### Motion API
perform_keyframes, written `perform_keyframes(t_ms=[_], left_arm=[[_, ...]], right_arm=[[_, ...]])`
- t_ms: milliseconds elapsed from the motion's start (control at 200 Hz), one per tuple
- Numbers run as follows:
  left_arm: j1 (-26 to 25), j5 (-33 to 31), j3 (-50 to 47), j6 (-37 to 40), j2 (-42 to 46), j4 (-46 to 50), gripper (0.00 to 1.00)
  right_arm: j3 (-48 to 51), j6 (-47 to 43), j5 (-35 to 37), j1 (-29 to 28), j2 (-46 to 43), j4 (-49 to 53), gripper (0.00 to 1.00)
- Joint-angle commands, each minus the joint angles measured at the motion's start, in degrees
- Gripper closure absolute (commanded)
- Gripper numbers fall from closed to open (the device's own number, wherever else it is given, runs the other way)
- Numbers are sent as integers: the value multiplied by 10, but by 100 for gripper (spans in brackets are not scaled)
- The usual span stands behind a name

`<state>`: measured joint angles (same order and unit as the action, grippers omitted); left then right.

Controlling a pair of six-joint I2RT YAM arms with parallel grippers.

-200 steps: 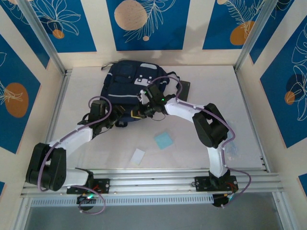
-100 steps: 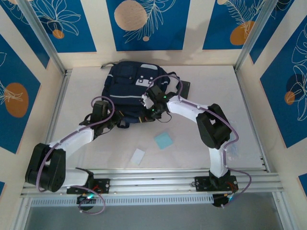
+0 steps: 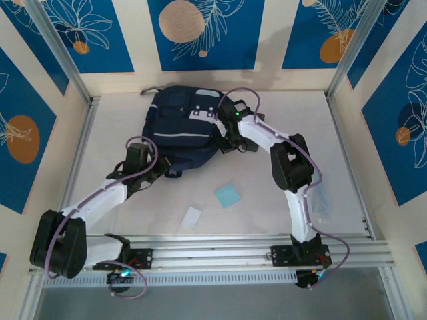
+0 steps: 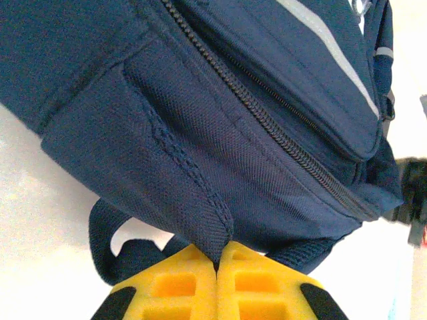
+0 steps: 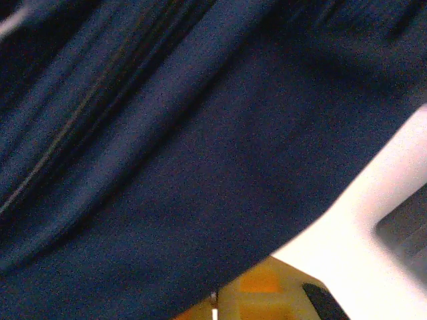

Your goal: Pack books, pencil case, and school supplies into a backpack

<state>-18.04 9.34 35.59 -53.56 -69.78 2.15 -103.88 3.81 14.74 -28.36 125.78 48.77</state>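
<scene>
Our left claw (image 4: 217,265) is pressed together on a fold of cloth at the backpack's (image 4: 167,147) near corner, we judge to pin the bag in place. Our right claw (image 5: 215,303) is clamped on cloth at the bag's right side, likely to work the zipper (image 4: 267,110). The backpack lies flat on the surface (image 3: 347,153). The blue pad (image 3: 228,195) and white piece (image 3: 192,217) lie nearer us, not yet packed.

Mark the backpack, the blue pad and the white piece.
backpack (image 3: 179,150): top view, front panel below the grey stripe.
blue pad (image 3: 227,195): top view, its middle.
white piece (image 3: 192,217): top view, its middle.
</scene>
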Motion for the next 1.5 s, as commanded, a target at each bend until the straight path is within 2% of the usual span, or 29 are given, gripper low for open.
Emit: perform_keyframes(t_ms=[0,100,225,365,450,510,630,690,745,815,870,980,1125,1225,1295,1390,1495], left_arm=[[9,-34,-18,14,37,40,100],[8,-40,-32,13,58,48,100],[12,-44,-35,23,69,63,100],[24,-33,-35,27,70,69,100],[29,-37,-34,35,79,82,100],[32,-39,-36,41,86,86,100],[34,-37,-41,39,88,81,100],[33,-33,-46,31,84,68,100],[34,-29,-46,27,79,61,100],[34,-23,-42,25,72,56,100],[33,-20,-40,25,67,53,100],[34,-16,-41,21,61,40,100],[33,-16,-43,17,54,26,81],[33,-19,-42,17,47,20,50],[32,-16,-40,12,39,14,35],[29,-16,-35,4,26,7,24],[21,-28,-37,-14,19,-13,18]], right_arm=[[-71,-21,139,36,37,9,100],[-101,-12,135,40,55,4,100],[-93,9,107,41,50,-4,100],[-69,27,173,47,52,-28,100],[-68,31,176,63,55,-41,100],[-71,33,134,76,50,-45,100],[-59,14,-23,83,31,-62,100],[-54,-9,-51,74,29,-69,99],[-57,-29,-15,61,35,-71,90],[-63,-48,53,48,43,-75,66],[-64,-52,94,42,44,-73,51],[-45,-28,124,36,20,-67,36],[39,32,118,23,-64,-81,28],[100,74,85,11,-122,-99,26],[130,101,56,4,-148,-113,26],[152,140,-14,4,-169,-145,25],[154,181,-103,7,-154,-193,22]])
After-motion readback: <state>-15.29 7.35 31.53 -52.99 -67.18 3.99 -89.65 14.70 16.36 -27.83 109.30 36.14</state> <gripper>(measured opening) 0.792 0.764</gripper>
